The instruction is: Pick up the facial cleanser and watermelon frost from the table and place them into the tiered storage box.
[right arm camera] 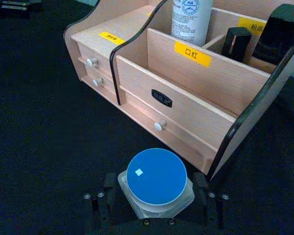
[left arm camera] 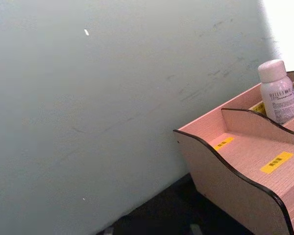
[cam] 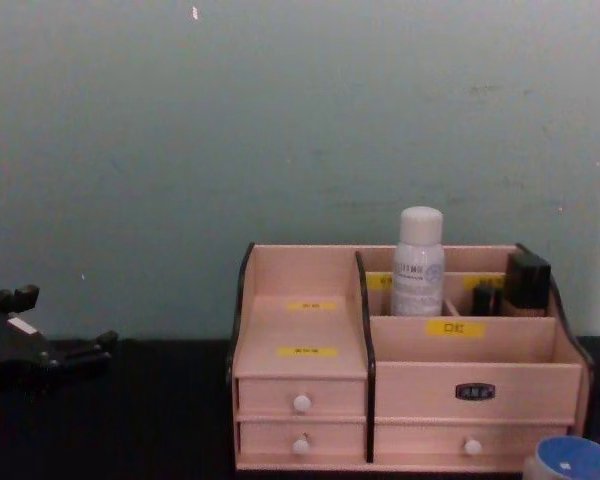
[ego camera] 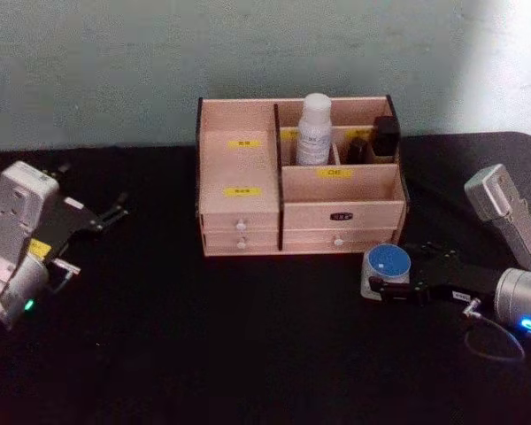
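**Two grippers, one jar between open jaws**

Pale green wall fills the background; a black table runs up to it. The tiered storage box stands mid-table. At its 9 o'clock, well apart, the left gripper hovers with jaws spread. The right gripper lies at the box's 4 o'clock, open around the watermelon frost, which sits on the table just beside the front corner. The facial cleanser stands upright in a rear compartment. Dividers half hide two dark bottles; one yellow label reads 口红.
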